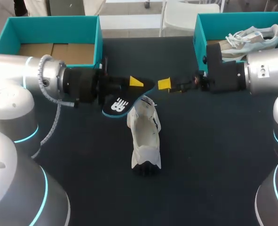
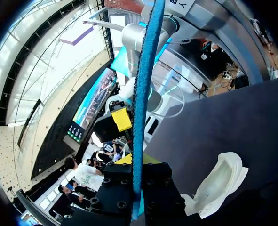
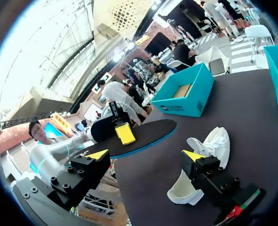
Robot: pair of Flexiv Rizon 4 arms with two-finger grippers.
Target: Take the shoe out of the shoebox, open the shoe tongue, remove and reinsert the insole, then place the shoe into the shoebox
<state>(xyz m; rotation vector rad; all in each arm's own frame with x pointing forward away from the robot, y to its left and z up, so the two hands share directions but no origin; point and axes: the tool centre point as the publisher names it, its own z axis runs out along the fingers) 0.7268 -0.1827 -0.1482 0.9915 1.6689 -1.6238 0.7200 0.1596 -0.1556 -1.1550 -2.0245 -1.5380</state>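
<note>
Teal shoebox (image 1: 54,27) behind insole (image 1: 120,102); shoe (image 1: 146,136) beside.

A cream-white low sneaker (image 1: 146,136) stands on its sole at mid-table, lengthwise toward the robot, its mouth gaping upward. A flat black insole (image 1: 117,104) with a blue edge and a white logo is out of the shoe, held level above the table in the left gripper (image 1: 131,88); its tip seems to hang just over the sneaker's far end. A teal shoebox (image 1: 54,21) sits open at the far left corner. A second teal box (image 1: 198,35) at the far right holds another pale sneaker (image 1: 251,38).
</note>
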